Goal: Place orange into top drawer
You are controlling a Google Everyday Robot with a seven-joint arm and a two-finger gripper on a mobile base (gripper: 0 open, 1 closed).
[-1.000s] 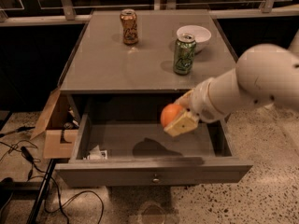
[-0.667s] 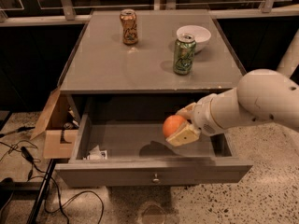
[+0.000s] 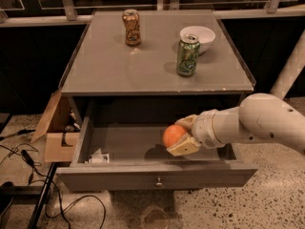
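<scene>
Gripper (image 3: 181, 136): lower than a second ago. It has come down from just under the bench top to low inside the open top drawer (image 3: 119, 176), right of centre.
Orange (image 3: 172, 135): carried down with it, clasped between the fingers (image 3: 184, 147), and now nearer the drawer's front panel.
Arm (image 3: 257, 123): forearm and elbow have dropped, reaching in from the right at a flatter angle.
Shadow (image 3: 155, 152) on the drawer floor: drawn in closer beneath the orange.
</scene>
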